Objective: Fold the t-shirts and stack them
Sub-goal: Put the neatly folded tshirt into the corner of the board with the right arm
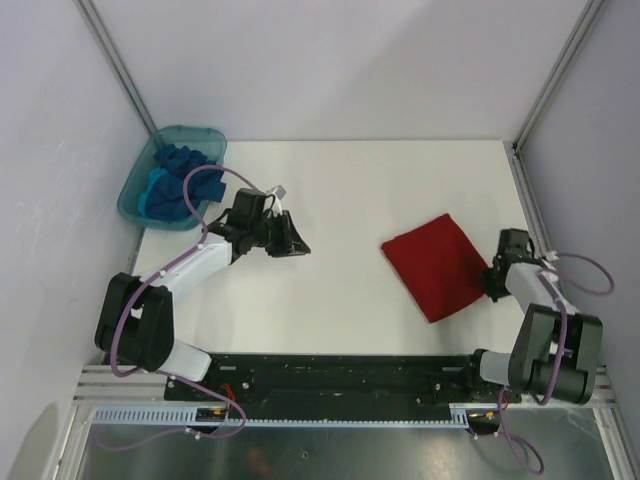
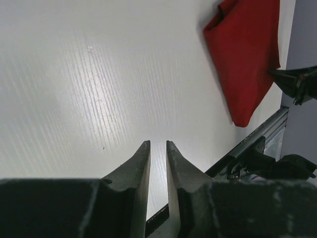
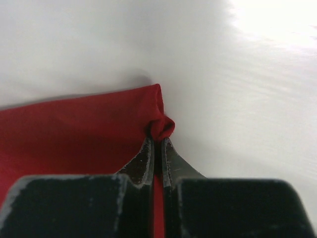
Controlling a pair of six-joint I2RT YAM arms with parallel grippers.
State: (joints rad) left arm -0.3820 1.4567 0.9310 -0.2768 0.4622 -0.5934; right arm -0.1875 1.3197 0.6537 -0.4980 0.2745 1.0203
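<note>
At the right side of the table [image 1: 350, 180]: red shirt [image 1: 437, 265], folded into a flat slanted rectangle, lying on the bare surface.
In the far-left corner: blue shirts [image 1: 175, 180], bunched in a teal tub [image 1: 205, 133]; two shades show, count unclear.
Right claw [image 3: 158, 141]: pinched tight on a corner of the red shirt; a small bulge of cloth shows just past the tips.
Left claw [image 2: 158, 145]: narrow, a slim gap between the jaws, nothing in it; over bare table, well apart from both red shirt and tub.
Cloth handling (judgement): light, limp, no stiffness. Likely to sag and bunch when lifted; folded layers may slide apart if dragged. Not fragile.
Where to take hold (judgement): corners and hemmed edges, pinching all layers together. A pinch in the middle would probably raise only the top layer and spoil the fold.
Blue shirts (judgement): crumpled, so take a raised fold from above, then look for shoulders or hem once the cloth is spread.
Writing: none readable on shirts, tub or arms; no print or tag visible on the red cloth.
</note>
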